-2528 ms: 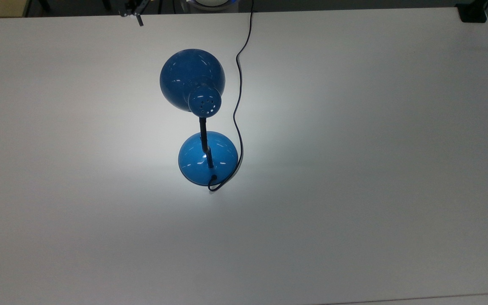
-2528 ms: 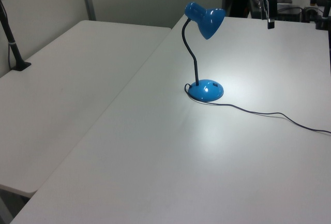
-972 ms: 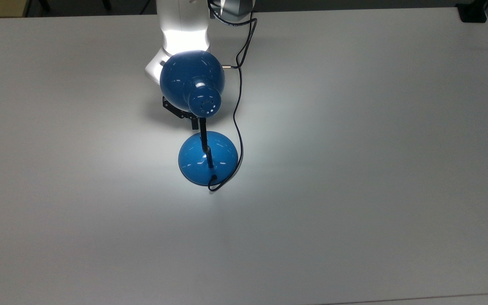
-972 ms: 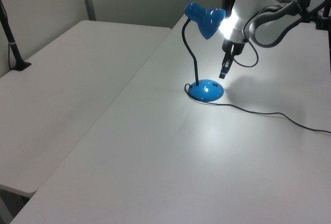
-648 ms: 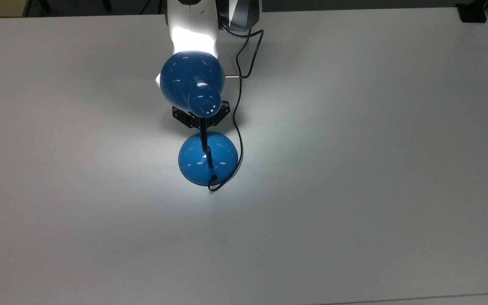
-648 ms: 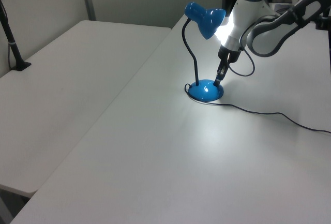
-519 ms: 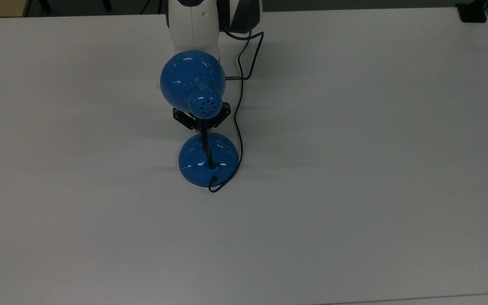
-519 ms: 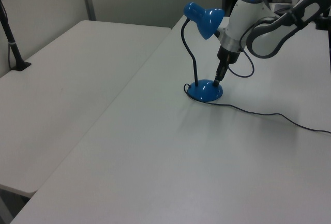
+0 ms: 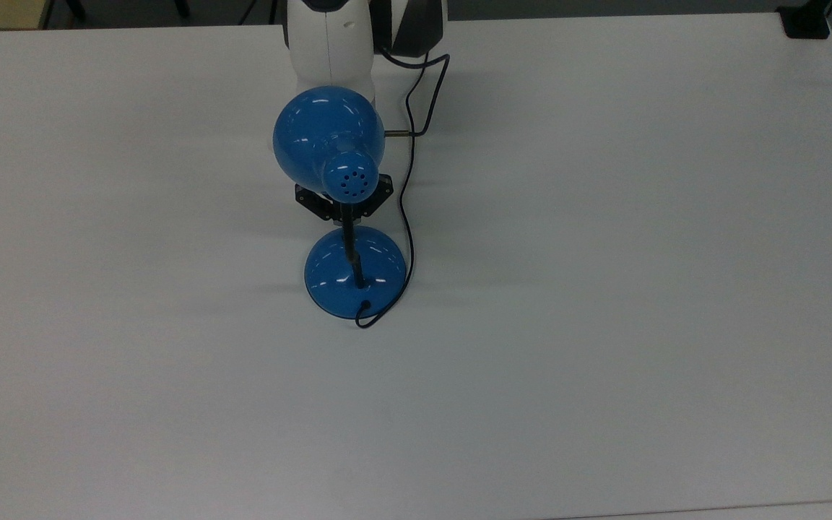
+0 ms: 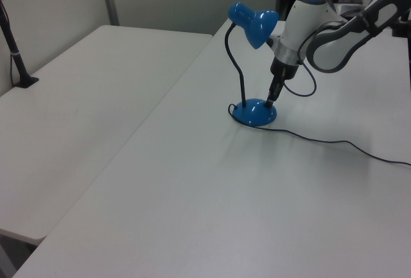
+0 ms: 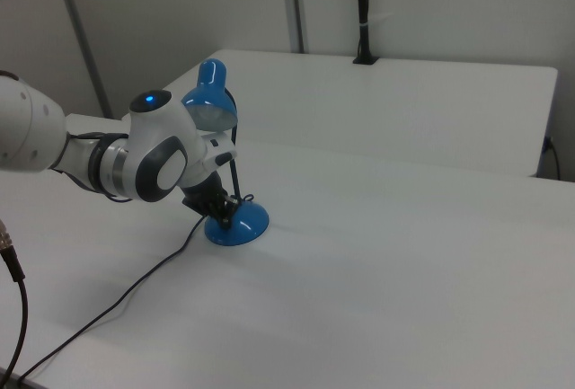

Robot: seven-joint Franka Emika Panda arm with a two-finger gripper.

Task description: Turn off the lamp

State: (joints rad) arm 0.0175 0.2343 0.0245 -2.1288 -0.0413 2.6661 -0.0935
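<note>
In the top view, the lamp [image 9: 347, 224] stands near the middle of the white table [image 9: 604, 289], a little toward the top view's left and far edge. Its rounded shade [image 9: 328, 137] covers most of the white arm [image 9: 329, 43] behind it, and the arm runs out of the picture at the top edge. Of the gripper [image 9: 344, 209], black parts of the body show just beyond the domed base [image 9: 355, 271], under the shade and on both sides of the thin neck. The black cord [image 9: 407, 209] runs from the base along the top view's right of the lamp toward the far edge. No pool of light lies on the table under the shade.

In the left view, the gripper [image 10: 270, 101] points down with its tip at the top of the blue base [image 10: 255, 112], on the left view's right of the neck. The tip looks like one narrow dark point; whether the fingers are together or apart, I cannot tell. The cord trails off to the left view's right edge. A second white table [image 10: 77, 117] adjoins on the left view's left, with a black pole [image 10: 13, 50] clamped to it.

In the right view, the arm's bulky wrist [image 11: 162, 160] hides much of the gripper [image 11: 225, 212], which meets the base [image 11: 237, 222]. Pale wall panels [image 11: 431, 7] stand behind the tables.
</note>
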